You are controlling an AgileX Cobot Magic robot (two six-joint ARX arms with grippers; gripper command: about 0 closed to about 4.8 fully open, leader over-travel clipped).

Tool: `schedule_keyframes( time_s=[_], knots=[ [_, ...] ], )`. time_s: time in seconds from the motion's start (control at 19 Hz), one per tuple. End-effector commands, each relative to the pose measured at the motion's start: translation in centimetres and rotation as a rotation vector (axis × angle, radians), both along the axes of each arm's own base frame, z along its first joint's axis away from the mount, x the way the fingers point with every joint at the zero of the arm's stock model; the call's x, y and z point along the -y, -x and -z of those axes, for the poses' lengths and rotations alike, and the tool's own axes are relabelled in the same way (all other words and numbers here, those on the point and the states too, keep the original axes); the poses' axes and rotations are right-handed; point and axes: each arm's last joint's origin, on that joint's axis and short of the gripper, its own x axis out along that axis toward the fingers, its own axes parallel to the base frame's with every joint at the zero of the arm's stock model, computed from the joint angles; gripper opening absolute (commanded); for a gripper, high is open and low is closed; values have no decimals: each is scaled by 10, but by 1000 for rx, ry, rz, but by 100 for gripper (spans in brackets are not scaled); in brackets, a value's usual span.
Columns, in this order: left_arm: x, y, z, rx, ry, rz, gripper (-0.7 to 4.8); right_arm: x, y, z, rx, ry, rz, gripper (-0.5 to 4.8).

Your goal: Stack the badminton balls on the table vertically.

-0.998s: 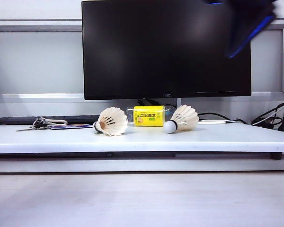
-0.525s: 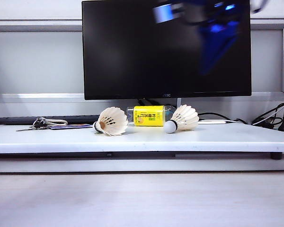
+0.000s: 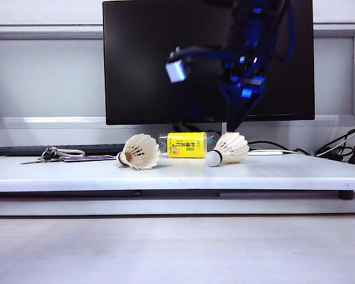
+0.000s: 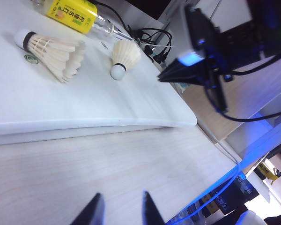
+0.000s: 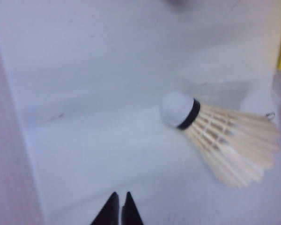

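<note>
Two badminton balls lie on their sides on the white table (image 3: 284,174). The left one (image 3: 140,152) shows its open skirt; the right one (image 3: 228,148) points its cork tip forward. My right gripper (image 3: 235,121) hangs blurred in front of the monitor, just above the right ball. In the right wrist view that ball (image 5: 220,136) lies a little ahead and to one side of the right gripper (image 5: 121,193), which is shut and empty. My left gripper (image 4: 122,193) stands open over the lower wood-grain surface, well short of both balls (image 4: 54,51) (image 4: 124,55).
A black monitor (image 3: 165,59) fills the back. A yellow-labelled bottle (image 3: 186,145) lies between and behind the balls. Keys (image 3: 53,154) lie at the table's left, cables (image 3: 337,148) at its right. A pale wood-grain surface (image 3: 177,248) lies below in front.
My right arm has swept down from the upper right, in front of the monitor, to just above the right ball. Both balls have stayed where they were.
</note>
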Motion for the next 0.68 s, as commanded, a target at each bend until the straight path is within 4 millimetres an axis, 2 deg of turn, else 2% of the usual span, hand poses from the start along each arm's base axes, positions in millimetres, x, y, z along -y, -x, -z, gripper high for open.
schedule_keyframes(
  time_s=[0.05, 0.53, 0.63, 0.68],
  knots=[
    [0, 0, 0, 5, -2, 6, 116, -7, -7, 5, 28, -20, -2, 27],
    [0, 0, 1, 9, -20, 5, 116, -14, -19, 15, 70, -47, 10, 27],
    [0, 0, 2, 8, -22, 6, 116, -14, -19, 16, 77, -18, -36, 71],
    [0, 0, 2, 13, -26, 6, 116, -14, -18, 17, 74, 14, -76, 77]
  ],
)
